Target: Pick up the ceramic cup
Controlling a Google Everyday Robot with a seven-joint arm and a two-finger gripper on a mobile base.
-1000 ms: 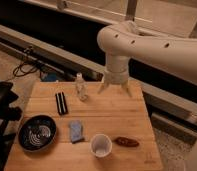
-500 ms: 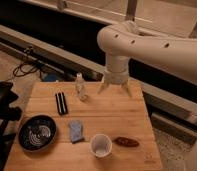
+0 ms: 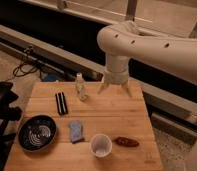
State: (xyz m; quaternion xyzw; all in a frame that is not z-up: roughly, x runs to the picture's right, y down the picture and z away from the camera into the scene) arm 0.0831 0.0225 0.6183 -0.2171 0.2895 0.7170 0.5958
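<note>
The ceramic cup [image 3: 100,145] is plain white and stands upright near the front edge of the wooden table [image 3: 117,117], right of centre. My gripper [image 3: 115,90] hangs from the white arm over the table's back right part, well behind the cup and apart from it. Its two fingers are spread apart and hold nothing.
A dark bowl with a swirled inside [image 3: 37,132] sits at the front left. A blue cloth-like item [image 3: 76,131] lies left of the cup, a brown oblong item [image 3: 126,142] to its right. A small clear bottle [image 3: 81,87] and a black bar [image 3: 61,103] stand further back.
</note>
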